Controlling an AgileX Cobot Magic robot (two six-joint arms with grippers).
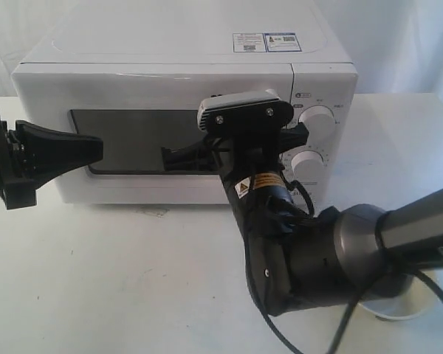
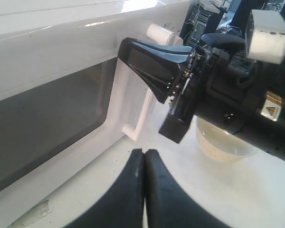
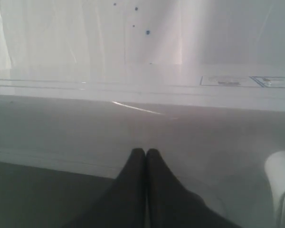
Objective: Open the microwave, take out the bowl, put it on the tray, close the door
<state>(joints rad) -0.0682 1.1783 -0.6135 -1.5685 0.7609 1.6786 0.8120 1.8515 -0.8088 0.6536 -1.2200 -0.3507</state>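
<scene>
The white microwave [image 1: 170,51] stands with its door [image 1: 133,92] closed, and nothing shows through the dark window [image 1: 125,140], so any bowl inside is hidden. My right gripper [image 1: 165,156] [image 3: 146,151] is shut, with its tips short of the door's dark window, well left of the white bar handle [image 2: 133,109] [image 3: 281,185]. It holds nothing. My left gripper [image 1: 100,149] [image 2: 145,152] is shut and empty. It hovers in front of the door's left part, level with the window. A round pale dish [image 2: 218,142] [image 1: 399,310] sits on the table under the right arm; I cannot tell whether it is the bowl or the tray.
Two round white knobs [image 1: 317,118] [image 1: 308,164] sit on the right panel, partly behind the right wrist. The right arm's thick elbow [image 1: 317,258] and its cable lie across the table in front of the oven. A white table [image 1: 118,280] runs to the left front.
</scene>
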